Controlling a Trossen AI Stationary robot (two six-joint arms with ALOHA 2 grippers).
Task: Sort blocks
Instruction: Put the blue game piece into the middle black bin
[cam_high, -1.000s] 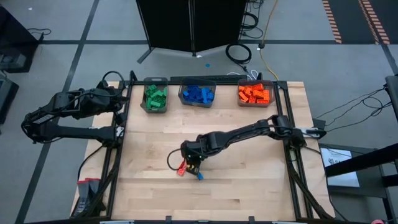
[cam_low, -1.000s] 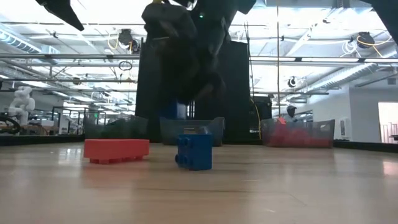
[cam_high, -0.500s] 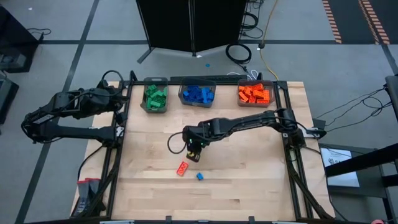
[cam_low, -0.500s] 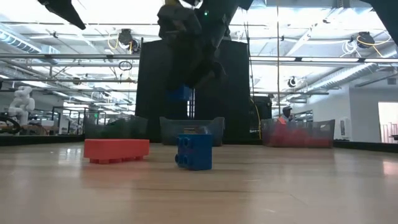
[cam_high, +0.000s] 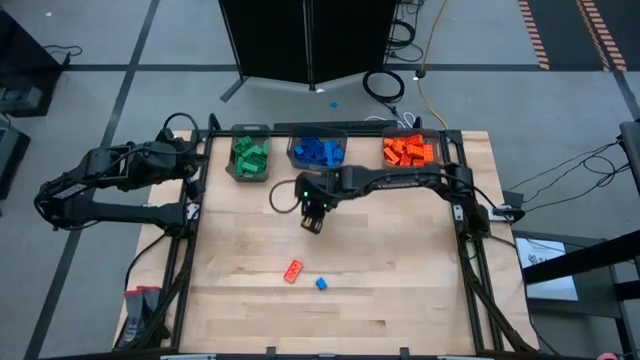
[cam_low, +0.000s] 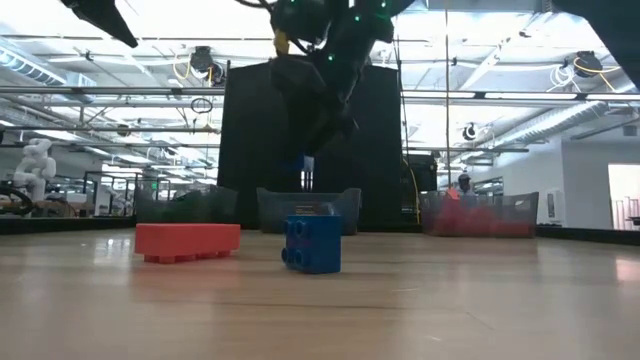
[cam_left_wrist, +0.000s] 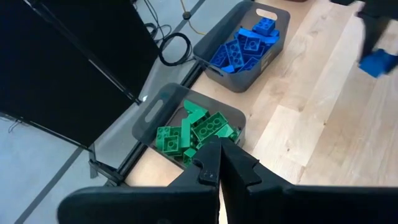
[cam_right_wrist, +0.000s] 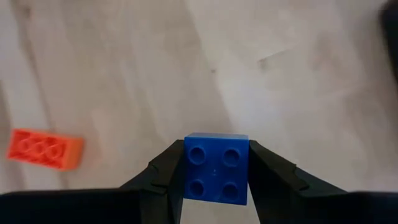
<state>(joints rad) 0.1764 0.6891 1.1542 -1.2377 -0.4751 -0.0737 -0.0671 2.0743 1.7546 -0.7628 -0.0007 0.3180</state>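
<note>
My right gripper (cam_high: 313, 222) hangs over the table's middle, a little short of the blue bin (cam_high: 317, 152), shut on a small blue block (cam_right_wrist: 216, 168). That block also shows in the low view (cam_low: 303, 164) and the left wrist view (cam_left_wrist: 377, 62). An orange-red block (cam_high: 293, 270) and another blue block (cam_high: 321, 284) lie flat on the table nearer the front edge. My left gripper (cam_left_wrist: 219, 163) waits shut and empty beyond the table's left edge, by the green bin (cam_left_wrist: 193, 127). My right gripper pinches the blue block by two opposite side faces (cam_right_wrist: 188, 169), one finger (cam_right_wrist: 163, 174) on each. The fingers slant down from above. The block's studded top faces the wrist camera, and the block hangs lifted clear of the table.
Three grey bins stand in a row along the far edge: green blocks (cam_high: 250, 155), blue blocks (cam_high: 317, 152), orange-red blocks (cam_high: 410, 152). Bare wood lies between the bins and the two loose blocks. Black frame rails run along the table's left and right sides.
My right gripper has gone up and toward the table's far edge, carrying the blue block away from the two loose blocks and toward the blue bin. Its fingers have stayed shut on it. The two blocks on the table have not moved.
</note>
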